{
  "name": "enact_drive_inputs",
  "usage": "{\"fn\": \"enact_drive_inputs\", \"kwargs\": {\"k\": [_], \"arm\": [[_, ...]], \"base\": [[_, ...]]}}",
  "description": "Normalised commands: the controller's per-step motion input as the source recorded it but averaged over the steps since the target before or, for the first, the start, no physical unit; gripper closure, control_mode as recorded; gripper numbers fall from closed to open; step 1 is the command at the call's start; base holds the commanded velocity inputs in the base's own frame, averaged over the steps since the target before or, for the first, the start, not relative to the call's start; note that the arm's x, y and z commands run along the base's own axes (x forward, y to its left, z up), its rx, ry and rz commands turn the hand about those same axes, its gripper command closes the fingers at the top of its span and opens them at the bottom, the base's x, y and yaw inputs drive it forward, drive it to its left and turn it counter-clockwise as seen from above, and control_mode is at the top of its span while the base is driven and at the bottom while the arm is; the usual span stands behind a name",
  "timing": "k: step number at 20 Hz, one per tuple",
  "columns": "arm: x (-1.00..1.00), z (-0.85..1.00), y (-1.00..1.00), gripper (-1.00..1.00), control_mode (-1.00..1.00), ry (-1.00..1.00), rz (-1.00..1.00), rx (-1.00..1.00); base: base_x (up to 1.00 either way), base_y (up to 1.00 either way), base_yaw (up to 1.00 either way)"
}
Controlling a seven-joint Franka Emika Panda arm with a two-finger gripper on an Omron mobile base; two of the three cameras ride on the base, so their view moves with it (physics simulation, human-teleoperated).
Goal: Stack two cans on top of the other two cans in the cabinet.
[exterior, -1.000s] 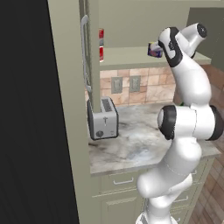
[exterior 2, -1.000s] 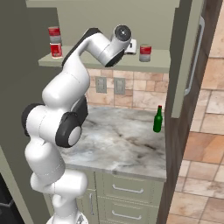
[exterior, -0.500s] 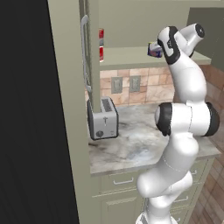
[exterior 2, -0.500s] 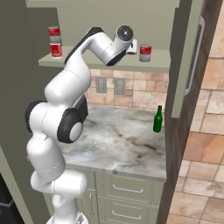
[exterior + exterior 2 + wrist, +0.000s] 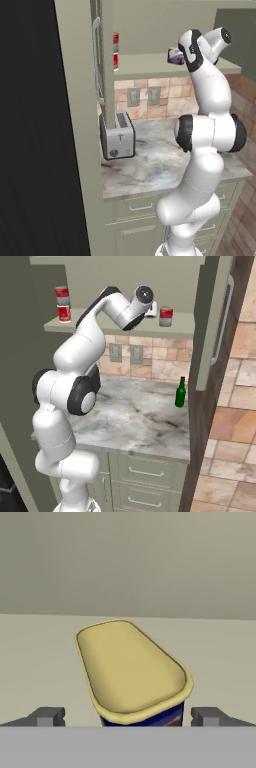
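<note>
The claw stood wide open, its tips flanking the dark blue tin on the cabinet shelf; closing on it seemingly came next.

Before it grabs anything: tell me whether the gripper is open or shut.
Open. In the hand view the gripper has its fingertips spread apart on either side of the dark blue tin, not touching it.

On the cabinet shelf, stacked cans stand left, one can right.
</note>
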Motion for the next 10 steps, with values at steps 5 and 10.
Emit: {"fn": "enact_drive_inputs", "kwargs": {"k": [5, 10], "arm": [[-0.05, 0.00, 0.06, 1.00, -1.00, 0.00, 0.01, 0.00], [-0.21, 0.01, 0.02, 1.00, -1.00, 0.00, 0.00, 0.00]], "base": [[0.00, 0.00, 0.00], [0.00, 0.00, 0.00]]}}
